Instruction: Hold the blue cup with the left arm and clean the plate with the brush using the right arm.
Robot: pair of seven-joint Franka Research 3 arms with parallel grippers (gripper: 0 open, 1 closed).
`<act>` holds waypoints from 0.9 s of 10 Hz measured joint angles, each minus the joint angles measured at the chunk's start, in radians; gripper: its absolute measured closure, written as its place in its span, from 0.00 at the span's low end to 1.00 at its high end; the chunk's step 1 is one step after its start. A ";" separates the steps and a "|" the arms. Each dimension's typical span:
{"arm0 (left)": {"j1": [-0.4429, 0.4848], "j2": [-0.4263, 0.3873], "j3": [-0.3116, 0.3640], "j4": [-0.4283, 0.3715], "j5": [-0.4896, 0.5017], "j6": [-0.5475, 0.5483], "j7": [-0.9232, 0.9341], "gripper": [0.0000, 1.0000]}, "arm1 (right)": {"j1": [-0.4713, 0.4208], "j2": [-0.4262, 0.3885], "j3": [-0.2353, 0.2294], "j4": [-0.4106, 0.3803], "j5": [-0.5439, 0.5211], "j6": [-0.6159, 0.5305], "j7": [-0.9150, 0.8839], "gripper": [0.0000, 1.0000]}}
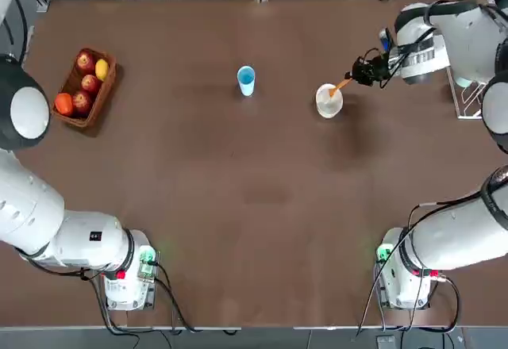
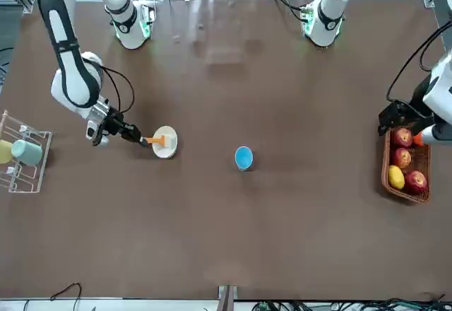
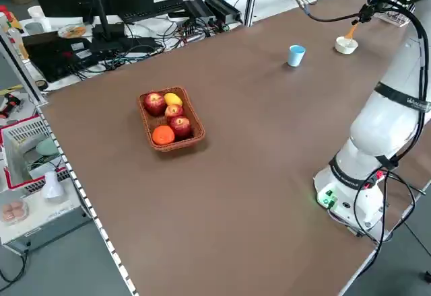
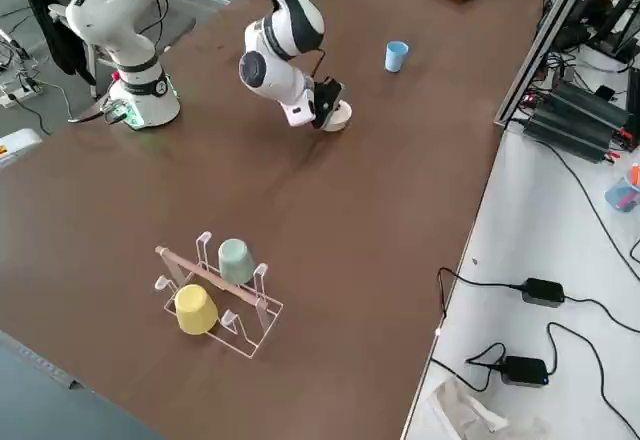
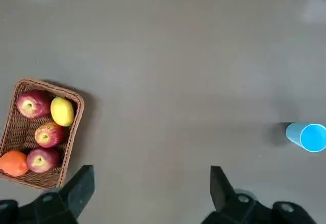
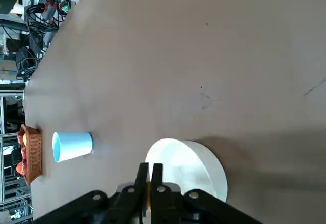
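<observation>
While right gripper (image 2: 135, 137) pinches brush (image 2: 157, 141), bristles hidden in plate (image 2: 168, 147), left gripper (image 5: 152, 193) spread.

Light: bright, even, from overhead | Shadows: soft and short, a faint one beside the blue cup (image 1: 246, 80) and the plate (image 1: 329, 101) | Glare: pale sheen on the brown table (image 2: 233, 56) | Focus: sharp in wide views, slightly soft in wrist views

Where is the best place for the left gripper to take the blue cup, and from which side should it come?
Probably from above: the blue cup stands upright and alone, mouth open. The open left gripper could close across its round wall near the rim.
</observation>
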 joint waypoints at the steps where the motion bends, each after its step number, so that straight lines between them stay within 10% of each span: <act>1: 0.029 0.003 0.001 -0.002 0.000 0.000 0.005 0.00 | 0.000 0.006 0.001 -0.001 0.012 0.000 -0.016 0.95; 9: 0.062 0.004 -0.005 -0.002 0.000 -0.001 0.018 0.00 | 0.000 0.021 0.004 -0.001 0.053 -0.001 -0.060 0.81</act>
